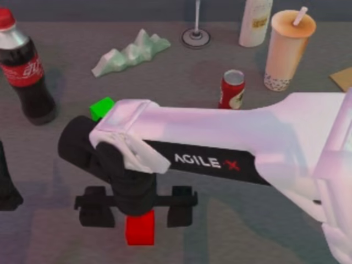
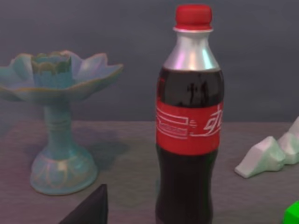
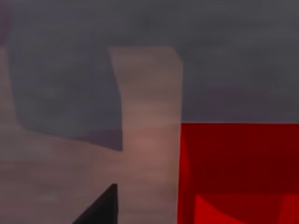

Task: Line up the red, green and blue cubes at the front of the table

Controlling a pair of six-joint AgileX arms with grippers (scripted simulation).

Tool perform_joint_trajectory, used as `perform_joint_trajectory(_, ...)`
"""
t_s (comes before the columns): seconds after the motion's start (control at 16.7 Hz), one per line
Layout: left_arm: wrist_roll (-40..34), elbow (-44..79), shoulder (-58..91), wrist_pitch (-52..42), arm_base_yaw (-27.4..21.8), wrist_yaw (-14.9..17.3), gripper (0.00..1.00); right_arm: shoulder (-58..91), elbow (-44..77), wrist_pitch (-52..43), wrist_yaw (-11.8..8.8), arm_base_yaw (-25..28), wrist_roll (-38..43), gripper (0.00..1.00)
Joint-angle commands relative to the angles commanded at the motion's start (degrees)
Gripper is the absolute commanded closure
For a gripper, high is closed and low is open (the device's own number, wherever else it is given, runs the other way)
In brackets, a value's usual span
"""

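The red cube (image 1: 139,231) rests on the grey table (image 1: 49,236) near its front edge, left of centre. My right gripper (image 1: 139,217) hovers over it, open, its two black fingers spread wide on either side without touching it. The right wrist view shows the red cube (image 3: 238,172) close up beside one dark fingertip (image 3: 105,207). The green cube (image 1: 102,107) sits farther back on the left, partly behind the right arm, and also shows in the left wrist view (image 2: 293,214). The blue cube is hidden. My left gripper (image 1: 6,190) is parked, open, at the left edge.
A cola bottle (image 1: 25,66) stands at the back left, with a pale rock ornament (image 1: 129,53) beside it. A red soda can (image 1: 232,89), a bubble tea cup (image 1: 287,49), a white bottle (image 1: 254,22) and a glass's foot (image 1: 196,36) stand at the back. A turquoise lotus stand (image 2: 58,121) shows in the left wrist view.
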Motion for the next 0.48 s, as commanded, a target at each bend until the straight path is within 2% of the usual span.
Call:
perform_joint_trajectory(0.3,0.0,0.0,0.0,0.0,0.0,0.0,0.0,-0.04,0.2,-0.2,0.0,-0.07,0.0,0.0)
perform_joint_trajectory(0.48,0.0,0.0,0.0,0.0,0.0,0.0,0.0,-0.66,3.71,-4.23,0.02,0.22,0.11,0.0)
